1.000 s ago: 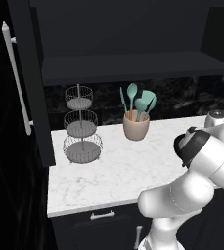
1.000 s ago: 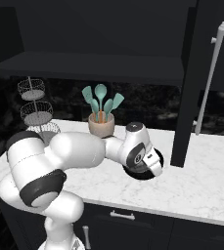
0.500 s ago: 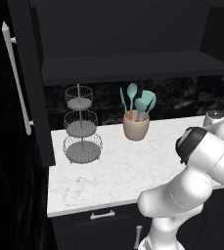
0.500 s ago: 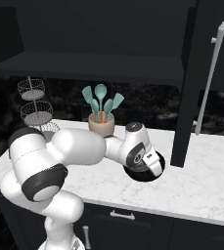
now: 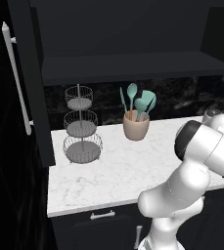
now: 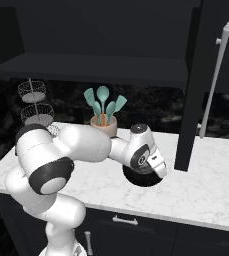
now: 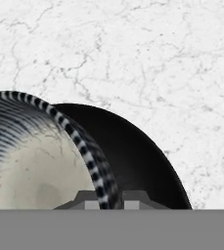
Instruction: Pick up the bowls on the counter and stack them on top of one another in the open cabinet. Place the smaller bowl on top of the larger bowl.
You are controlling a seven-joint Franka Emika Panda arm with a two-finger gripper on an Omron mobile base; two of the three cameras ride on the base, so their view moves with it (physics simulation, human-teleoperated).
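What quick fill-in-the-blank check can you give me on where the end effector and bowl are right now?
1. The end effector straddles the bowl's ____.
2. The bowl sits on the ____.
3. The utensil cup holds ____ utensils.
4. The wire baskets stand in ____ tiers.

Missing words: rim; counter; teal; three

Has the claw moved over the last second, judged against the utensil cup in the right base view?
Yes. The claw has gone slightly up and slightly right, away from the utensil cup.
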